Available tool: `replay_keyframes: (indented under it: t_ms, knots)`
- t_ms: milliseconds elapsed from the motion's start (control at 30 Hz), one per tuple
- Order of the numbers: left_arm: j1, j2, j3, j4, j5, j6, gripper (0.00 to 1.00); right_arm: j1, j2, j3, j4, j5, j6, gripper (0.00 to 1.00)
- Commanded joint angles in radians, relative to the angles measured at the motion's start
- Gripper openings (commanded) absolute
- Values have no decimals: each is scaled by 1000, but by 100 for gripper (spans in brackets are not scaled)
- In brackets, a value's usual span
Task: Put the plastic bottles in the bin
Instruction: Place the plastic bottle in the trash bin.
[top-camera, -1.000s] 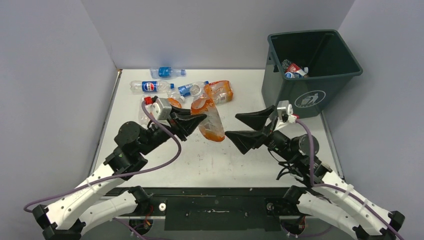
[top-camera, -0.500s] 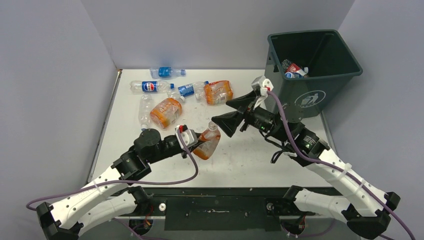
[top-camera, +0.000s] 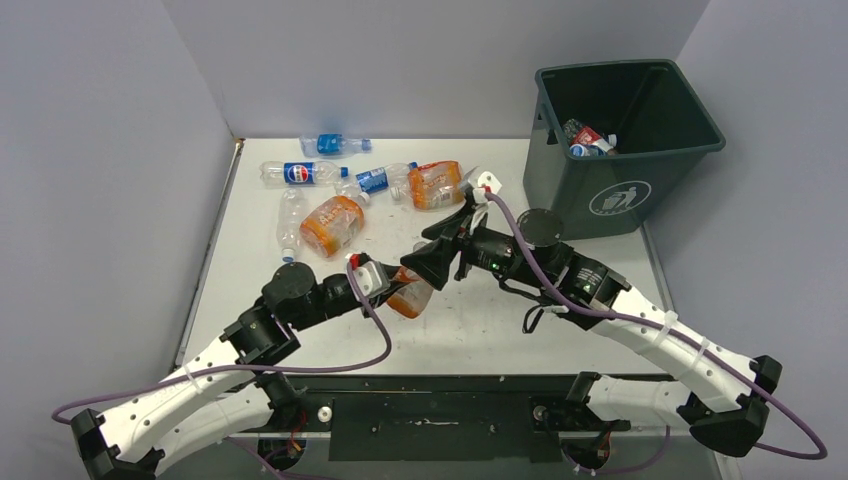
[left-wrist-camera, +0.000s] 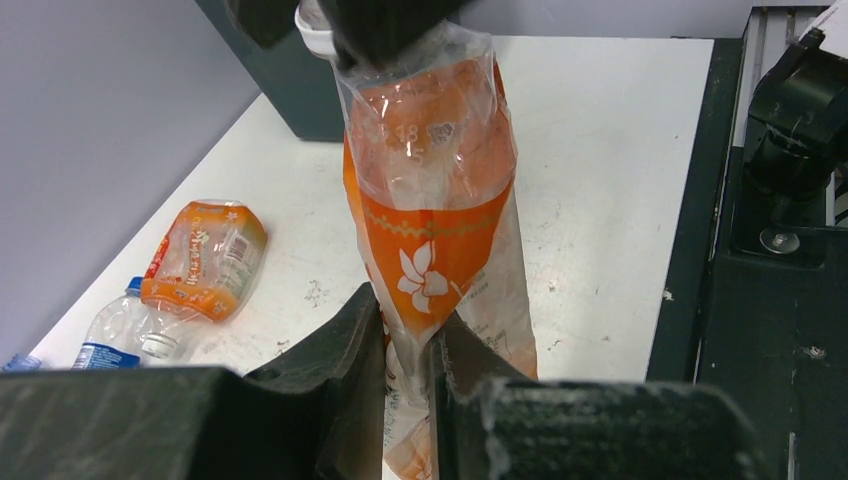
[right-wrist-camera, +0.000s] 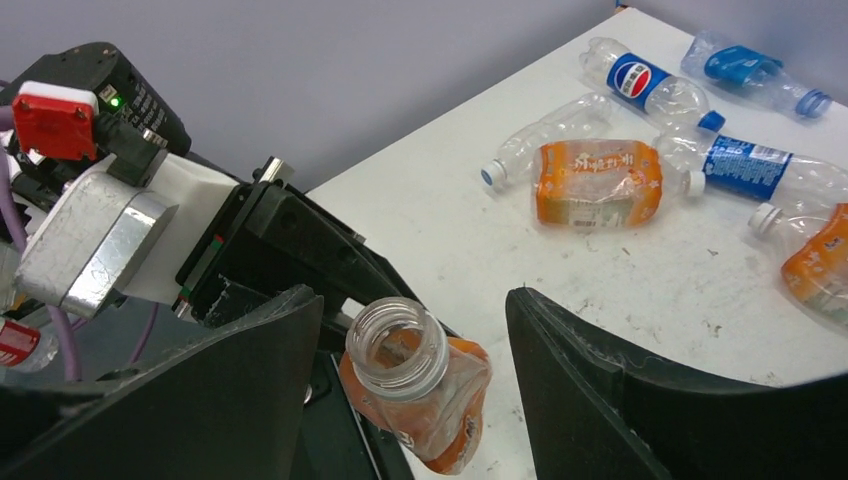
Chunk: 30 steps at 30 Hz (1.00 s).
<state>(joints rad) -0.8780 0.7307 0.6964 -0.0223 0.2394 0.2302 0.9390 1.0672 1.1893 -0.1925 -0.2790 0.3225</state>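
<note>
Table (top-camera: 500, 320): white and scuffed; six loose bottles that I can count lie in a cluster at its far left, well apart from the bin
Bin (top-camera: 610, 200): stands at the far right; a few bottles (top-camera: 588, 140) already lie in its bottom, so only a small part of the job looks done
Right gripper (top-camera: 432, 262): reaches across to the middle; its jaws stand apart on either side of the held bottle's open neck, with a gap showing on both sides in the right wrist view; not gripping
Left gripper (left-wrist-camera: 405, 350): pinched narrow on the lower body of the orange bottle, holding it off the table
Orange bottle (left-wrist-camera: 435, 230): crumpled, capless, neck towards the right gripper; apparently mid hand-over, not yet binned
Loose bottles: two orange (top-camera: 331, 224) (top-camera: 437, 184), three blue-labelled (top-camera: 298, 173) (top-camera: 333, 144) (top-camera: 380, 178), one clear (top-camera: 289, 222); all left to move
Stage: early to middle, by my judgement; most of the bottles in view are outside the bin
</note>
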Motion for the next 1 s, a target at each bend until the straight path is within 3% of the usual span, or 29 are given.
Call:
replay_keyframes:
  t_ms: [0, 133, 233, 267, 367, 400, 433, 567, 700, 867, 967]
  knots:
    - [-3, -23, 1, 82, -10, -17, 0, 38, 18, 43, -2, 45, -20, 64]
    - [-3, -29, -6, 95, -8, -23, 0, 42, 28, 41, -18, 91, -24, 43]
    - [-5, -35, -18, 108, -8, -23, 0, 41, 33, 34, -16, 112, -28, 9]
    - [-5, -37, -23, 115, -12, -23, 3, 43, 33, 35, -15, 118, -30, 6]
    - [-6, -52, -34, 130, -20, -22, 63, 44, 25, 58, -23, 152, -45, 5]
    - [-6, -59, -40, 140, -28, -29, 89, 43, 22, 77, -38, 178, -65, 5]
    - [-6, -68, -47, 153, -38, -35, 98, 43, 18, 103, -57, 209, -87, 5]
    - [-6, -102, -75, 197, -92, -41, 96, 42, -4, 224, -120, 423, -196, 5]
    - [-6, -108, -95, 231, -152, -34, 96, 41, -18, 319, -56, 694, -349, 5]
    - [-9, -113, -119, 271, -229, -27, 96, 11, -11, 286, 292, 1078, -577, 5]
    - [-25, -128, -133, 292, -325, -13, 96, -94, -4, 225, 526, 1108, -642, 5]
